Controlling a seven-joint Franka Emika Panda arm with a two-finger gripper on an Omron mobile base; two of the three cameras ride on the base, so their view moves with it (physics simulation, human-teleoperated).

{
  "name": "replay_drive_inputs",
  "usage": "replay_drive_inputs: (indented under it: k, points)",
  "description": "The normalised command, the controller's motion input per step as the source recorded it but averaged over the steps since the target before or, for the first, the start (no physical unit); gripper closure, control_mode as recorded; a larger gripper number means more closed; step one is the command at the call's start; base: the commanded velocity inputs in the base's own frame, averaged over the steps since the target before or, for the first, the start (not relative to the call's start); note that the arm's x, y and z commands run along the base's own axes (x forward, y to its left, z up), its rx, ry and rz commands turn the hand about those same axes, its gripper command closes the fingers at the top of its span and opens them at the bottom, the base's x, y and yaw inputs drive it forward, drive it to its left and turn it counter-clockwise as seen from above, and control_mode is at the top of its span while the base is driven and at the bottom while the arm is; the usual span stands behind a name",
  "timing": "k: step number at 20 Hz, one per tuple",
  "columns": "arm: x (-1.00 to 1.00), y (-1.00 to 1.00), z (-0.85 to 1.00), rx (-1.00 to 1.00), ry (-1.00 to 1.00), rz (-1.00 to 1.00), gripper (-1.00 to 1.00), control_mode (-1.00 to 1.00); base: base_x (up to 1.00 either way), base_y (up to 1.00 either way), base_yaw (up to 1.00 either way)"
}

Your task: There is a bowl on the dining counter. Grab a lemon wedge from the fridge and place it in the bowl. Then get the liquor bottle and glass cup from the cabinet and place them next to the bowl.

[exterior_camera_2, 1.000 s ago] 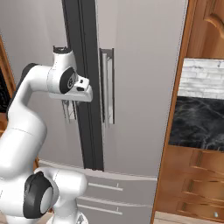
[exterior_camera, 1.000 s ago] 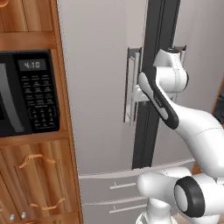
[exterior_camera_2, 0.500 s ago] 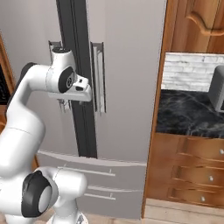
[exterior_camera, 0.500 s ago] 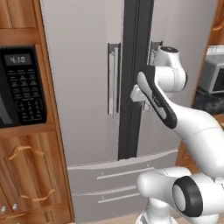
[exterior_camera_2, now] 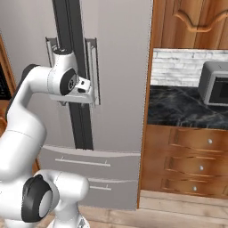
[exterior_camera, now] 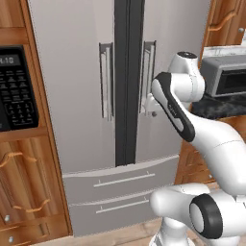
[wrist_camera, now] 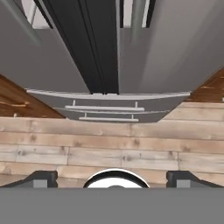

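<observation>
Room: kitchen, fridge (exterior_camera: 127, 96) doors shut, now centred since the base drove.
Pincer (wrist_camera: 111, 177): spread wide, empty.
Meaning: door handle (exterior_camera: 148, 77) next.

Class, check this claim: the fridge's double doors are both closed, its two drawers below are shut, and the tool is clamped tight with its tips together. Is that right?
Not quite. The fridge doors are closed and the drawers shut, but the tool is open: the hand view shows its two tips standing far apart at the bottom corners, gripping nothing.
</observation>
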Motion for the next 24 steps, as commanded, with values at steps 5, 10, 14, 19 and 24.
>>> replay_drive_inputs:
  k: [5, 10, 14, 19, 24]
  points:
    - [0.00, 0.00, 0.00, 0.00, -0.01, 0.00, -1.00, -1.00, -0.06, 0.00, 0.00]
    - [0.34, 0.00, 0.00, 0.00, -0.19, 0.00, -1.00, -1.00, 0.00, 0.00, 0.00]
    - [0.33, 0.00, 0.00, 0.00, -0.36, 0.00, -1.00, -1.00, 0.00, 0.00, 0.00]
    - [0.38, -0.01, 0.01, 0.00, -0.37, 0.00, -1.00, -1.00, 0.00, 0.00, 0.00]
    - [0.57, -0.09, 0.25, 0.00, -0.23, 0.00, -1.00, -1.00, 0.00, 0.00, 0.00]
